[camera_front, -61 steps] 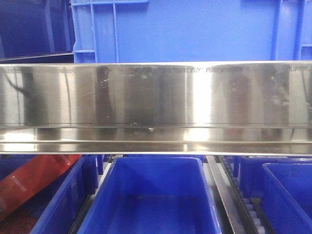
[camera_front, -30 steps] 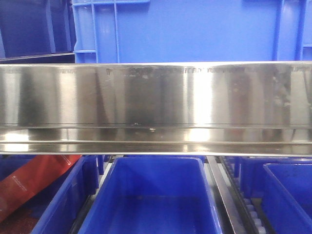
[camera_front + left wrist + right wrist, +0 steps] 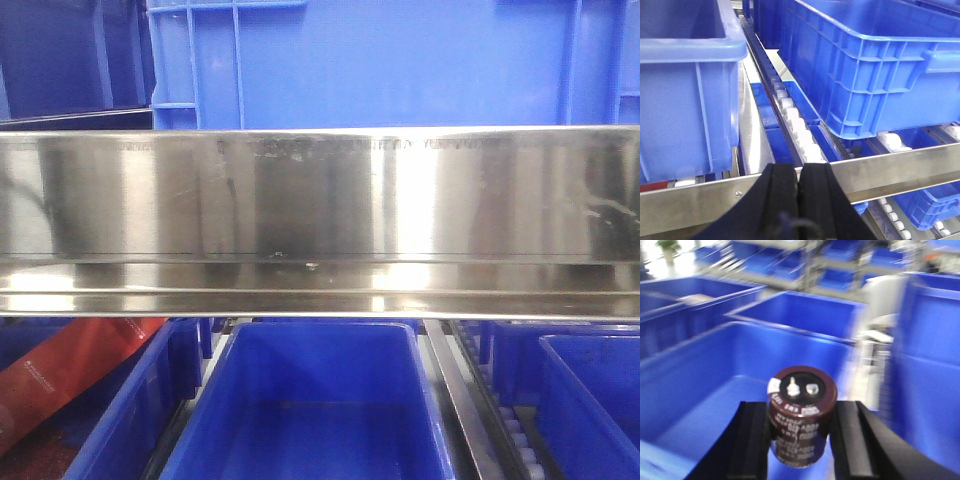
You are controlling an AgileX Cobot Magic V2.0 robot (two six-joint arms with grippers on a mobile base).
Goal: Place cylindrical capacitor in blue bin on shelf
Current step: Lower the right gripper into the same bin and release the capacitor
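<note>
- Cylindrical capacitor (image 3: 801,415), dark brown with white print and two metal terminals on its top face, is sitting upright between the right jaws, which are closing on its sides and gripping it.
- In the right wrist view it is hanging over the open mouth of a blue bin (image 3: 700,375), with more blue bins standing behind and to both sides; that whole picture is blurring, so the print is not readable.
- Left jaws are pressing together pad against pad, pointing at a steel rail (image 3: 905,167) of the shelf (image 3: 320,200).
- Beyond that rail, a roller track (image 3: 797,127) of white rollers is running away between a deep bin (image 3: 685,100) on the left and a large ribbed crate (image 3: 865,65) on the right, both blue.
- In the front view the shelf's broad shiny front rail is crossing the whole picture and blocking the middle of it; neither arm nor the capacitor is showing there.
- Above the rail a big blue crate (image 3: 400,60) is standing; below it a lower bin (image 3: 320,400) is lying open between two neighbours.
- A red packet (image 3: 70,370) is leaning in the lower left bin, showing in the front view.
- Only the right wrist view is showing the capacitor; only the left wrist view is showing the rollers close up.
</note>
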